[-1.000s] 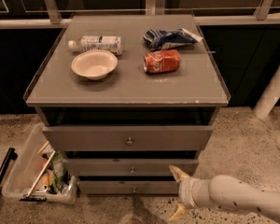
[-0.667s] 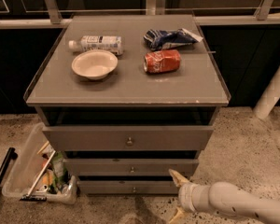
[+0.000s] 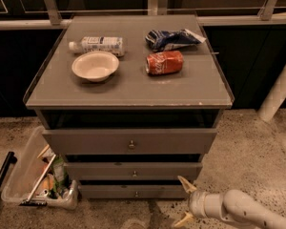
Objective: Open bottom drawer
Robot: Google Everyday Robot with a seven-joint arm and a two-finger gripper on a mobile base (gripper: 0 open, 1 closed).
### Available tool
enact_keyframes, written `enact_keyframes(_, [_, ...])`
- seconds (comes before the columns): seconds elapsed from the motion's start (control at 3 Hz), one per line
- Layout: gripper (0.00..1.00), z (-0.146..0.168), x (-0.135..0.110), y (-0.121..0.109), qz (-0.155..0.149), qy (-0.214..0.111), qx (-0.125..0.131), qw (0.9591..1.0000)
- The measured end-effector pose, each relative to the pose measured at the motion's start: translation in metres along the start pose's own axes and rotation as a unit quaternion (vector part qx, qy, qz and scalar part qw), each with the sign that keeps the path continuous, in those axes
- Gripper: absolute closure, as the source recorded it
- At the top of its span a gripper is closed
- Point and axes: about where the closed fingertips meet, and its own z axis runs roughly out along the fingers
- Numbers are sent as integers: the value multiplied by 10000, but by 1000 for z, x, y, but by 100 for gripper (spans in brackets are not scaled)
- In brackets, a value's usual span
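The grey cabinet (image 3: 128, 87) has three drawers, all shut. The bottom drawer (image 3: 109, 192) is the slim lowest front, with a tiny round knob (image 3: 136, 193) at its centre. Above it are the middle drawer (image 3: 105, 171) and the taller top drawer (image 3: 95, 141). My gripper (image 3: 184, 200) is at the lower right, near the floor, just off the bottom drawer's right end. Its two pale fingers (image 3: 185, 182) are spread open and hold nothing. It is well to the right of the knob and does not touch it.
On the cabinet top lie a white bowl (image 3: 95, 66), a plastic bottle (image 3: 97, 44), a red can (image 3: 165, 62) and a blue bag (image 3: 174, 38). A clear bin of clutter (image 3: 35, 178) stands on the floor at the left. A white post (image 3: 279, 87) is at the right.
My gripper has sunk slightly toward the floor and stayed open. The drawers have not moved.
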Motion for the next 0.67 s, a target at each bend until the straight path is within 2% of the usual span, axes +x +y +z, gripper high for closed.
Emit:
enact_keyframes(0.33, [0, 2, 5, -12, 82, -165, -65, 9998])
enact_keyframes(0.67, [0, 2, 5, -12, 82, -165, -65, 9998])
